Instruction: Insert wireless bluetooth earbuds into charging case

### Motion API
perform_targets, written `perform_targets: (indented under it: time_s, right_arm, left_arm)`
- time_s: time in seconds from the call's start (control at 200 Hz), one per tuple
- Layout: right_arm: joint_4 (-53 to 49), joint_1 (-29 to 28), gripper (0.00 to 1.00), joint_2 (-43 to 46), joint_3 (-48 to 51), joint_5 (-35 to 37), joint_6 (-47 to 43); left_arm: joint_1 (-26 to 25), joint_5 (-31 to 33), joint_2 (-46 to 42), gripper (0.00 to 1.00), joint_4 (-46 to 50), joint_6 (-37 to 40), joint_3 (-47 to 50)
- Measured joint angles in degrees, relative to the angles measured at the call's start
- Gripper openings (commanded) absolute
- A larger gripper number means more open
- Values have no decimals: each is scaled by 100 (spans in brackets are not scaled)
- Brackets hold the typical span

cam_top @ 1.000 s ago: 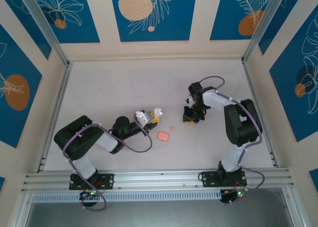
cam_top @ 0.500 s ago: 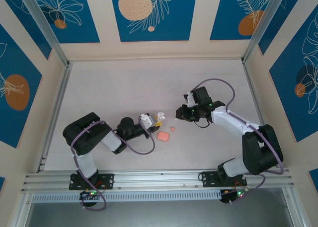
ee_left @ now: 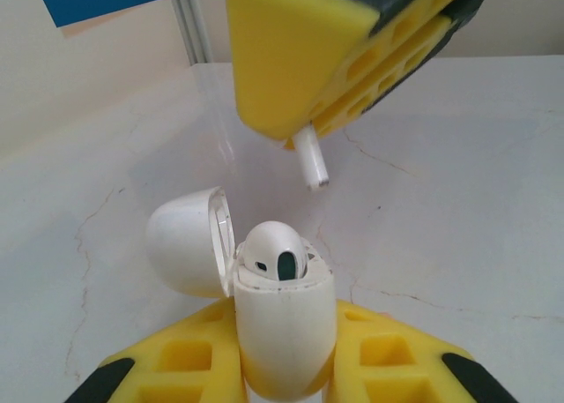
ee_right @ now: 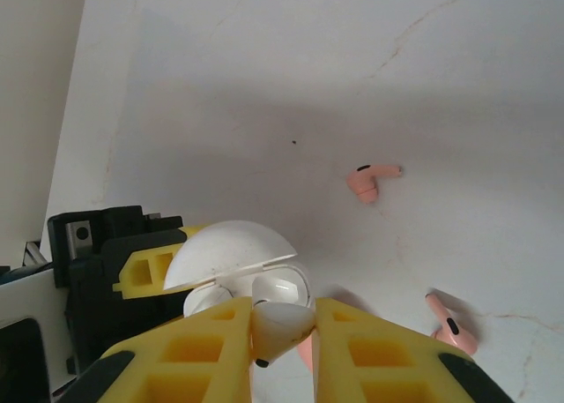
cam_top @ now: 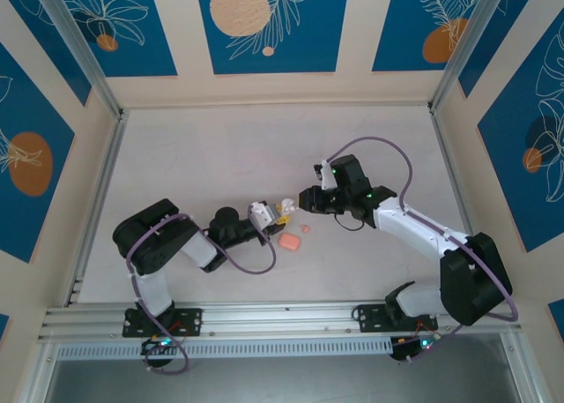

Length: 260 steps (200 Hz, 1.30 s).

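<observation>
My left gripper [ee_left: 282, 363] [cam_top: 275, 214] is shut on a white charging case [ee_left: 284, 319] held upright. Its lid [ee_left: 183, 242] is swung open to the left, and one white earbud [ee_left: 273, 249] sits in it. My right gripper [ee_right: 282, 332] [cam_top: 302, 200] is shut on a second white earbud [ee_right: 280, 322], whose stem [ee_left: 311, 160] hangs just above the open case [ee_right: 231, 255]. A salmon-pink charging case [cam_top: 290, 241] lies on the table by the grippers. Pink earbuds [ee_right: 370, 181] [ee_right: 454, 328] lie loose nearby, one showing in the top view as a pink earbud [cam_top: 306, 228].
The white tabletop [cam_top: 220, 156] is walled by an aluminium frame, with a rail [cam_top: 282, 319] along the near edge. Both arms meet at the table's middle, close above the pink items.
The right arm swung left and brought its earbud right up over the case in the left gripper. The left gripper edged slightly right. The pink items stayed put.
</observation>
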<state>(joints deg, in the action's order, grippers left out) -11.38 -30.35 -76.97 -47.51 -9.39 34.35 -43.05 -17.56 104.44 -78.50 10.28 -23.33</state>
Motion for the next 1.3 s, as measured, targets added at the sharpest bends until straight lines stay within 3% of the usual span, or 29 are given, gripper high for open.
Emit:
perform_targets:
  time_s: [1.3]
  right_arm:
    - [302,-273,22,-232,-7,337,57]
  left_arm:
    - [-22,9,0,20,15,39,-4]
